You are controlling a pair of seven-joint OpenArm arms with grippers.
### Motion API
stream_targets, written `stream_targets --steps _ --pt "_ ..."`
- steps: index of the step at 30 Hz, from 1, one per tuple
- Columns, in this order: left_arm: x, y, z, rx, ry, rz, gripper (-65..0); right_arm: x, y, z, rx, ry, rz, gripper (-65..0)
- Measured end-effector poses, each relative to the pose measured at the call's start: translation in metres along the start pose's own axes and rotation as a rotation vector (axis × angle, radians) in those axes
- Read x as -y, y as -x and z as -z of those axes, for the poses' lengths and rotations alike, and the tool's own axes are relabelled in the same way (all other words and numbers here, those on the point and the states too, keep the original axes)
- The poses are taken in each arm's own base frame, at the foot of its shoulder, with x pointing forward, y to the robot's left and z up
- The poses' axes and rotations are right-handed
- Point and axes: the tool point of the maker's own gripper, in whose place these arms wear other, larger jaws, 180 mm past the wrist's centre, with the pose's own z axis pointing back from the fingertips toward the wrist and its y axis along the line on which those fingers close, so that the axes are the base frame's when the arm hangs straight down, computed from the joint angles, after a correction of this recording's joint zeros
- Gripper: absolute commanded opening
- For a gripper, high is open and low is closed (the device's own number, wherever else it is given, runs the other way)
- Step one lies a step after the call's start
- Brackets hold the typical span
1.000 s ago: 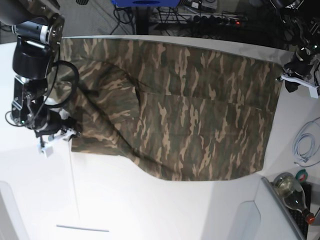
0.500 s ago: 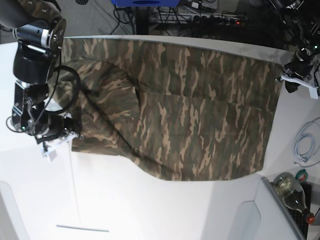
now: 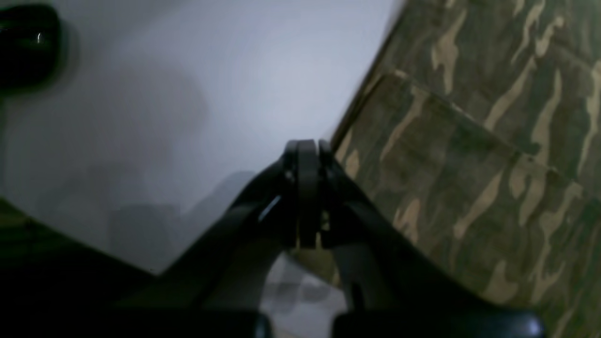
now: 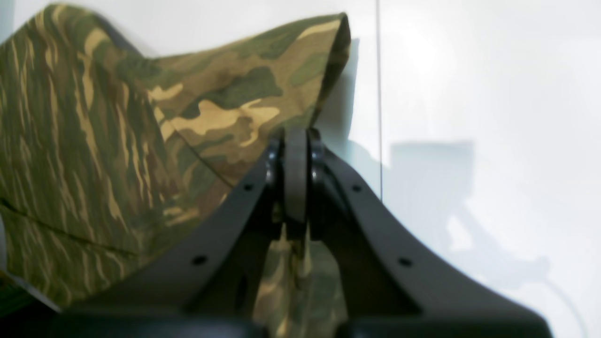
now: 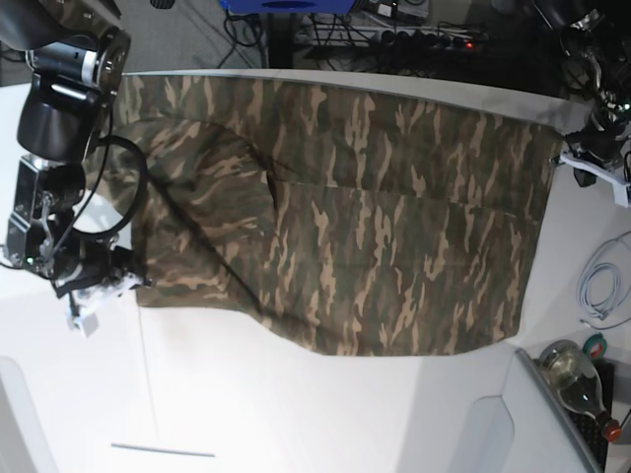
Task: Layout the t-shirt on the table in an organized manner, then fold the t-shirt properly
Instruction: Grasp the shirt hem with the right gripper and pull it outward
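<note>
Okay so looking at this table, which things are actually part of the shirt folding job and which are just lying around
Part of the job:
- t-shirt, camouflage, spread out
- table, white
- right gripper, shut on the t-shirt
- left gripper, shut at the t-shirt's edge

Just lying about:
- glass bottle
- white cable
- cables and power strip behind the table

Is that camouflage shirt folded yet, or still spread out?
Mostly spread: the t-shirt lies wide across the table, though one layer overlaps along a seam and its left part is rumpled.

Base cam overhead, far; 2 wrist cams close behind tools, sharing t-shirt [image 5: 355, 227].
</note>
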Motion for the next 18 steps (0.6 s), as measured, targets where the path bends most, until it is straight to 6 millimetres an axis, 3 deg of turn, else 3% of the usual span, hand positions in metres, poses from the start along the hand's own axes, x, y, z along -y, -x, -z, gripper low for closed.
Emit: stream_targets --steps 3,10,14,18 --pt "0.005 -0.001 0.002 0.006 0.007 -0.004 -65.0 0.0 0.005 0.001 -0.015 0.0 0.001 -64.8" --pt "0.004 -0.008 0.004 0.014 -0.001 0.001 -65.0 -0.001 -0.013 -0.02 0.075 0.026 -0.034 -64.8" --pt "0.003 -0.012 0.016 0.008 0.015 -0.023 -65.0 -0.002 -0.013 -0.029 0.068 0.036 -0.054 -64.8" --pt "0.009 -0.01 0.039 -0.064 0.046 0.028 -65.0 -0.002 -0.012 -0.029 0.064 0.037 -0.055 -64.8"
